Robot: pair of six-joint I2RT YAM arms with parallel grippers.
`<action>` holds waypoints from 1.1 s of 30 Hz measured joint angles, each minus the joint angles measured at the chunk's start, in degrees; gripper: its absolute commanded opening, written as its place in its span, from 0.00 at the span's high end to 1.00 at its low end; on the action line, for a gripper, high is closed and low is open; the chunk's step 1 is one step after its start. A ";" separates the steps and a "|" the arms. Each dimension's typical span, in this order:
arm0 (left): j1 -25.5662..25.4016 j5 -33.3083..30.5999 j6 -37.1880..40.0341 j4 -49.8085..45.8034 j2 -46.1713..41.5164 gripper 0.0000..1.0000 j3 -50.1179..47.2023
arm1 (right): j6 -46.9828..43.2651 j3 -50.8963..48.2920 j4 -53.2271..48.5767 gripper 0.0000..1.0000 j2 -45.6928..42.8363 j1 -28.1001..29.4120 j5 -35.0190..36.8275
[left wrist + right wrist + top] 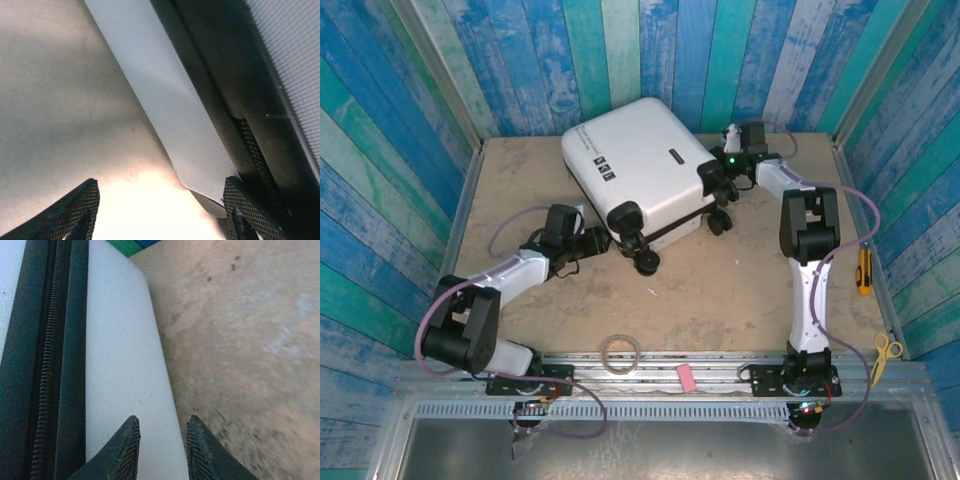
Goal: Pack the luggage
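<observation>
The left gripper [601, 241] stood released, its jaws spread wide at the near-left corner of the luggage [630, 160]. In the left wrist view, the rounded corner of the white shell lay between the two mesh-faced fingers [75, 212], close to the right-hand one, and nothing was clamped. Whether that finger touched the shell could not be told. The right gripper [718, 180] was at the right side of the luggage, beside the far wheel [719, 224]. In the right wrist view, its jaws stood slightly apart with a narrow gap. The edge of the white shell ran behind that gap, with the table [520, 190] to its right. Contact between the pads and the shell could not be confirmed. The black zipper band [50, 365] ran along the shell to the left of the fingers, and the zipper teeth appeared meshed. The luggage lay flat on its broad side at the back centre of the table, turned at an angle, with its wheels toward the arms and small black label marks [603, 168] on the upper face. The case was shut, so its interior was hidden. Well apart from it, a tape roll [620, 350] and a small pink item [686, 377] lay at the near edge. A yellow knife [863, 270] and yellow-handled scissors [887, 348] lay along the right edge.
</observation>
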 measured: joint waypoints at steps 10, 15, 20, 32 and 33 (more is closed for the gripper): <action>-11.41 -3.19 -2.60 8.68 -14.12 0.33 -7.19 | -6.05 -21.27 -4.98 0.40 -20.50 -9.07 10.38; -12.00 -7.10 -4.00 13.11 -19.61 0.29 -7.87 | -9.46 -26.32 -4.63 0.41 -28.13 -9.92 12.26; -11.98 -11.15 -3.28 9.70 -16.37 0.29 -3.78 | -11.65 -28.81 -3.48 0.50 -30.88 -9.44 10.69; -9.86 -20.24 -12.00 5.05 -1.44 0.32 -0.70 | -16.74 -21.73 -8.61 0.62 -20.11 -8.50 5.16; -8.94 -19.58 -12.20 5.22 0.68 0.32 -0.13 | -17.09 -21.55 -8.83 0.62 -19.47 -8.37 4.87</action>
